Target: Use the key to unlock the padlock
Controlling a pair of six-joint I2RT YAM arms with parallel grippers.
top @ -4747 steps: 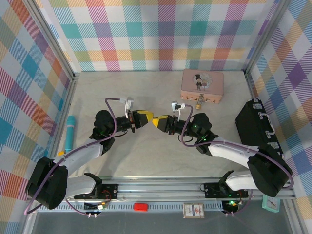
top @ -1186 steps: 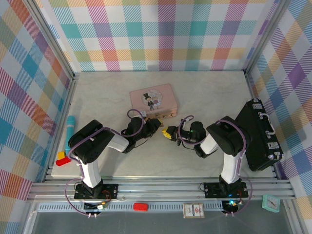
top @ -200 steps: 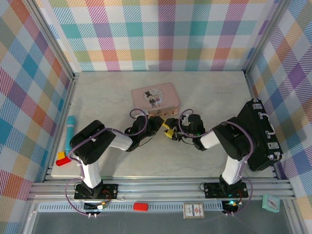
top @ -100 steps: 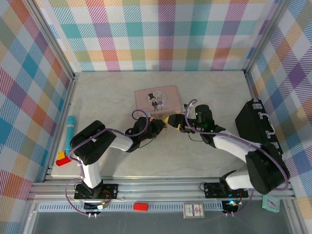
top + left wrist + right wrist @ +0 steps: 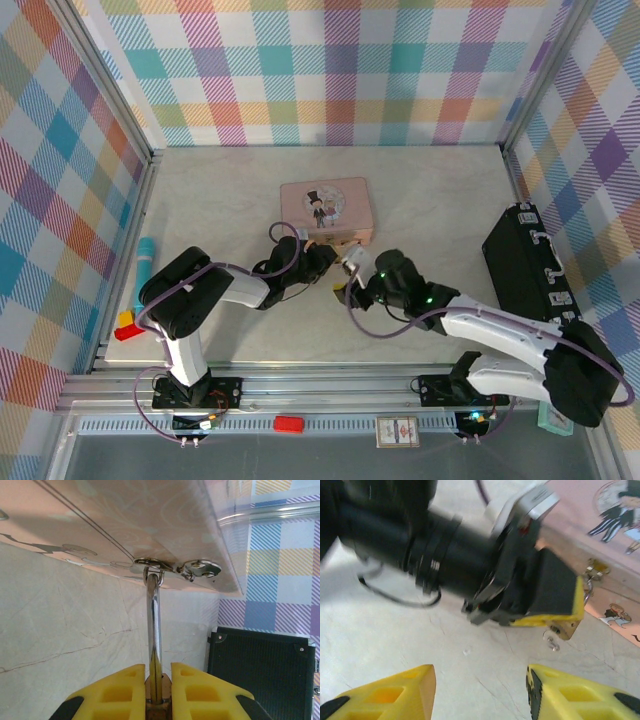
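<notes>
The padlock (image 5: 154, 645) sits at the front edge of the pink tin (image 5: 150, 520), its silver shackle running up to a metal latch (image 5: 167, 568); the left gripper (image 5: 158, 669) clamps its yellow fingers (image 5: 120, 687) on the brass body; the right gripper (image 5: 479, 674) hovers just beside, well above the table (image 5: 60, 630), jaws apart and empty; a small metal loop (image 5: 551, 641) under the padlock is too blurred to identify; a black case (image 5: 260, 660) lies to the right.
</notes>
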